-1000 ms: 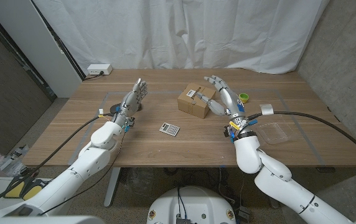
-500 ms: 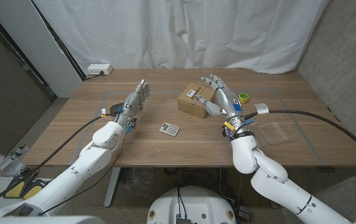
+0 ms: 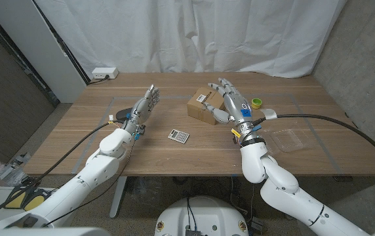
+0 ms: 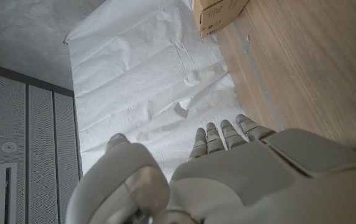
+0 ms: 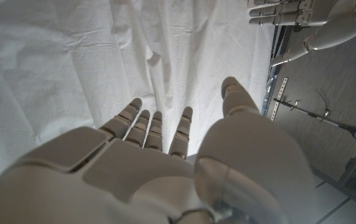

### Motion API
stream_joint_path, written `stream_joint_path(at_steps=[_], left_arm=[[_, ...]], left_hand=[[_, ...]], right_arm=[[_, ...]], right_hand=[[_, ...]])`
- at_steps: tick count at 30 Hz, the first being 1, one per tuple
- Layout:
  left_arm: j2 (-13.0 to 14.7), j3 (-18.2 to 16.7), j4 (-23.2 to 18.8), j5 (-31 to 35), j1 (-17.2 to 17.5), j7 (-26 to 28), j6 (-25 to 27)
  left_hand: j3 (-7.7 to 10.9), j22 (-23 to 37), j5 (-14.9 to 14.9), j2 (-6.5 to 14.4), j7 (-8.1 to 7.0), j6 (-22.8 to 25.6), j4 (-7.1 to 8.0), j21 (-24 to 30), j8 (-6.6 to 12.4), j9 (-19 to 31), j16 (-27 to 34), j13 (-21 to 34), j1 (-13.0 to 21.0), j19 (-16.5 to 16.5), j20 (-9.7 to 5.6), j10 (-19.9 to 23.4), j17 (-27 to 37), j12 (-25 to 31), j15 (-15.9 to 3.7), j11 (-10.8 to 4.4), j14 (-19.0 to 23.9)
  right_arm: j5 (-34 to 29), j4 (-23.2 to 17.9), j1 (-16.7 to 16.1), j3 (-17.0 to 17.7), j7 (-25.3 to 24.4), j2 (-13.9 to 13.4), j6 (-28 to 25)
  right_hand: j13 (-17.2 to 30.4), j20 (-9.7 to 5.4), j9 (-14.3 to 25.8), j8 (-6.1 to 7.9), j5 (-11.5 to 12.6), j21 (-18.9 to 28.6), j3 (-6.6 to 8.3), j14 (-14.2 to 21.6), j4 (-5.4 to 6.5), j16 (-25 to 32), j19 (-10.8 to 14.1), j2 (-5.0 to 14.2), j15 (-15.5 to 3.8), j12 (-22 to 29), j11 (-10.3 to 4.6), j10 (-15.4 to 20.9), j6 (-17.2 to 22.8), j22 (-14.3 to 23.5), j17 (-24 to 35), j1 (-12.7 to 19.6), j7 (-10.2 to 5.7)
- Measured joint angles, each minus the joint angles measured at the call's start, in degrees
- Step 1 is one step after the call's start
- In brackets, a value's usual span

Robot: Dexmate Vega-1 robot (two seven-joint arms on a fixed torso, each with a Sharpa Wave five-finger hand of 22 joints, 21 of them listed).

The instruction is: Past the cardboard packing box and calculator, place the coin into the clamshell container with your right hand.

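Right hand raised over the box, nothing held; coin not located.

Right hand (image 3: 230, 98) fingers spread and empty above the box (image 3: 206, 105); left hand (image 3: 144, 106) likewise released, near the worktop's left side. Task appears barely begun: clamshell container (image 3: 290, 139) sits open by the right edge, calculator (image 3: 179, 136) mid-front. Left wrist view shows the box's label side; the head view shows the layout.

A white power strip (image 3: 104, 73) lies at the desk's (image 3: 155, 154) far left corner, its dark cable trailing off the edge. A green tape roll (image 3: 257, 103) sits toward the far right. A white curtain (image 3: 194, 33) hangs behind the desk.
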Motion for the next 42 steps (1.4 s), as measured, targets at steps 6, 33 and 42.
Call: stream_joint_path(at_steps=[6, 33, 42], left_arm=[[0.04, -0.07, -0.35, 0.16, 0.32, 0.54, -0.13], [1.12, -1.38, -2.69, 0.23, 1.61, 1.65, -0.59], [1.30, -1.65, -2.96, 0.08, 2.01, 1.74, -0.60]], left_hand=[[0.00, 0.00, -0.22, 0.00, 0.00, 0.00, 0.00, 0.00, 0.00, 0.00, 0.00, 0.00, 0.00, -0.30, -0.30, 0.13, 0.00, 0.00, 0.00, -0.13, 0.00], [0.00, 0.00, -0.44, 0.53, 0.01, -0.01, 0.00, 0.00, 0.00, 0.00, 0.00, 0.00, 0.53, -0.30, -0.30, 0.20, 0.00, 0.00, 0.00, -0.20, 0.00], [0.00, 0.00, -0.65, 0.68, 0.01, -0.01, 0.00, 0.00, 0.00, 0.00, 0.00, 0.00, 0.68, -0.50, -0.10, 0.20, 0.00, 0.00, 0.00, -0.20, 0.00]], right_arm=[[-2.65, 0.22, 1.23, -1.63, 1.26, 0.22, -2.79], [-12.54, 3.73, 5.20, -9.03, 4.81, 3.81, -12.76], [-14.99, 4.94, 6.62, -10.96, 6.58, 4.41, -14.65]], right_hand=[[0.00, 0.13, 0.19, 0.00, 0.55, 0.00, -0.02, -1.14, 0.02, 0.00, -1.14, -0.13, 0.34, 0.00, -0.12, -0.85, 0.16, 0.00, 0.00, 1.68, -0.78], [-0.01, -0.11, 1.26, 1.62, 1.90, -0.44, -2.88, -4.17, 2.53, -0.41, -3.58, -1.24, 1.75, -0.22, 0.94, -3.91, 5.19, 0.01, 0.29, 2.00, -0.65], [-0.01, -0.10, 1.52, 2.24, 2.36, -0.44, -3.60, -4.17, 2.76, -0.17, -3.58, -1.24, 1.75, -0.22, 0.94, -3.92, 6.39, 0.01, 0.29, 2.00, -0.62]])
